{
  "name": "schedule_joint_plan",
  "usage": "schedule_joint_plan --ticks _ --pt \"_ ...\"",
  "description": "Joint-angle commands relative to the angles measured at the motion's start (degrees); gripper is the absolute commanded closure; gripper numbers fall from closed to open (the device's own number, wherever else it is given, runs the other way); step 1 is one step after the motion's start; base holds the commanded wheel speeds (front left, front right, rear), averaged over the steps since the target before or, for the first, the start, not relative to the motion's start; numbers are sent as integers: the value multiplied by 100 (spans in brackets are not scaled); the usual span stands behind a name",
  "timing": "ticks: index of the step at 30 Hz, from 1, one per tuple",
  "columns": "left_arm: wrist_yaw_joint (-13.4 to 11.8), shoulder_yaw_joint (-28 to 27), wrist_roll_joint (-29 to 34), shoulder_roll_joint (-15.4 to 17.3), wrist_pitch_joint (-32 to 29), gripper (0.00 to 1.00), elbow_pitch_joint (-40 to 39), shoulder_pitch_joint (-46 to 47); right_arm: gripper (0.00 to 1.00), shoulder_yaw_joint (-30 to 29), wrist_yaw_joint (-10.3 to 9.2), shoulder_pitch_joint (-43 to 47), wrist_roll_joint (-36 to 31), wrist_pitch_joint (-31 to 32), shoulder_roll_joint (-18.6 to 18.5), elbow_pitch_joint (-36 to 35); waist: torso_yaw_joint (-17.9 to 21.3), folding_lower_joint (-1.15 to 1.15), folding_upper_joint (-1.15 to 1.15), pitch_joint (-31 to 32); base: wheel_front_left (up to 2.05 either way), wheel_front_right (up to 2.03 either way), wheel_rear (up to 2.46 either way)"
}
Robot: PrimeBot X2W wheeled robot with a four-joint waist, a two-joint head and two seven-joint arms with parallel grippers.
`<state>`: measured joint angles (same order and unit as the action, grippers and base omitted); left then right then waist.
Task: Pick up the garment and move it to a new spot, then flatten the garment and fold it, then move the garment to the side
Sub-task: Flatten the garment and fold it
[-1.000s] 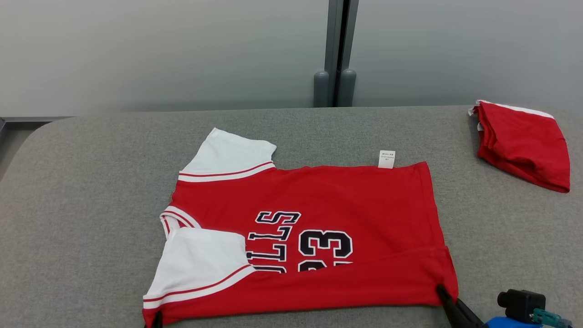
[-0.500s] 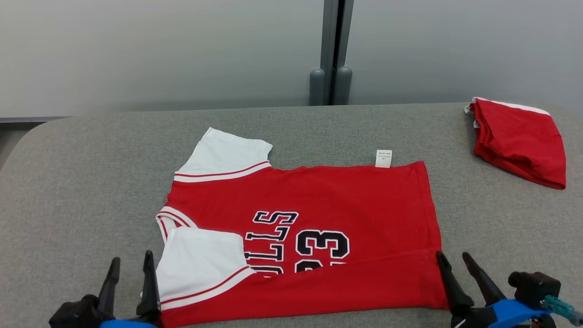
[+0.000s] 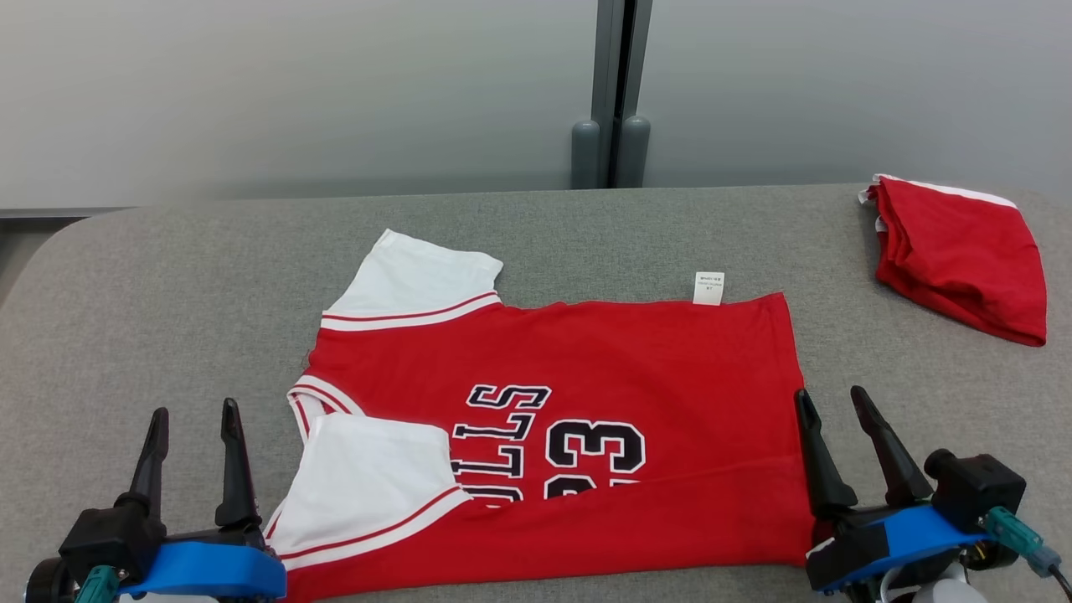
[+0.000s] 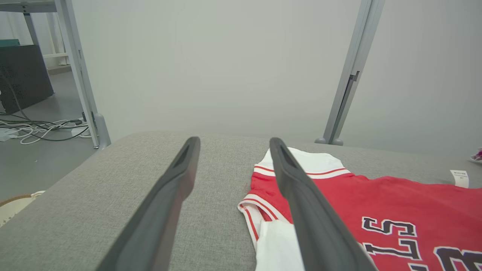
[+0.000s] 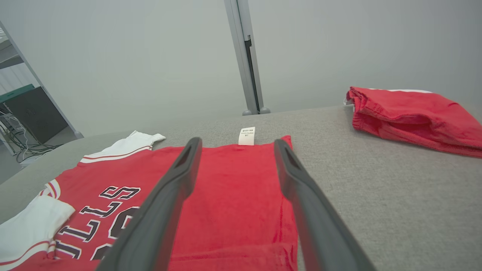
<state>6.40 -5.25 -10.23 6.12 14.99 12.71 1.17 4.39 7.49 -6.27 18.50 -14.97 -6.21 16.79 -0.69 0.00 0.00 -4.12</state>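
One red jersey [image 3: 628,360], white sleeves, flat on grey felted table [image 3: 167,276]; second red garment [image 3: 963,260], apparently folded; left end effector [image 3: 193,408], right end effector [image 3: 829,392]: spread, empty.

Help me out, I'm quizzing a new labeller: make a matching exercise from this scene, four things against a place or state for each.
Things
1. jersey
2. folded red garment
3. white label
4. left gripper

Places or states
A. open, at the near left
B. far right of the table
C. sticking out at the jersey's far edge
D. laid out in the middle, near edge folded over

Pairs: 1-D, 2-B, 3-C, 4-A
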Motion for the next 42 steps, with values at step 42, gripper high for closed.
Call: schedule_joint_plan --ticks 42 --pt "112 685 -118 717 25 0 980 1344 0 95 1 -699 -764 -26 -19 559 246 0 0 -140 0 0 0"
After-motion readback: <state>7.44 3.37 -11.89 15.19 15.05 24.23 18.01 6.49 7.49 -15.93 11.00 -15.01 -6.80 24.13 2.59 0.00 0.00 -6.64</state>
